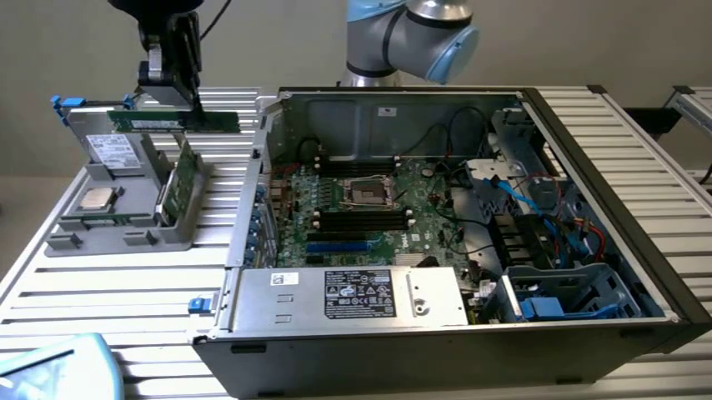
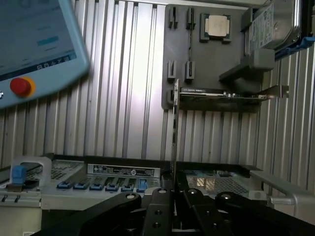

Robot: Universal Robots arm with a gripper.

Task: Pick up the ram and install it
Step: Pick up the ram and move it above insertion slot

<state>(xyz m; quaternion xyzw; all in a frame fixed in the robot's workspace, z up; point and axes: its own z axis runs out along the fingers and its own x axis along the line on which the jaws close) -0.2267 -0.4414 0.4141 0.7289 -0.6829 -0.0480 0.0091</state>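
well, the long, thin green ram stick (image 1: 178,122) with dark chips hangs level in the air, just above the grey plastic parts holder (image 1: 117,227) and on the exterior view's left of the open black desktop computer case (image 1: 445,360). my black two-finger gripper (image 1: 189,104) is clamped shut on its upper edge. from the wrist it runs edge-on between the fingers (image 2: 194,199). for this carry i'd go slow, hold it level and square in the jaws, and clear the case's near wall.

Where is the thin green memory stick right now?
The ram is at the exterior view's left, clamped in the gripper above the grey parts holder, beside the open computer case and not yet over it.
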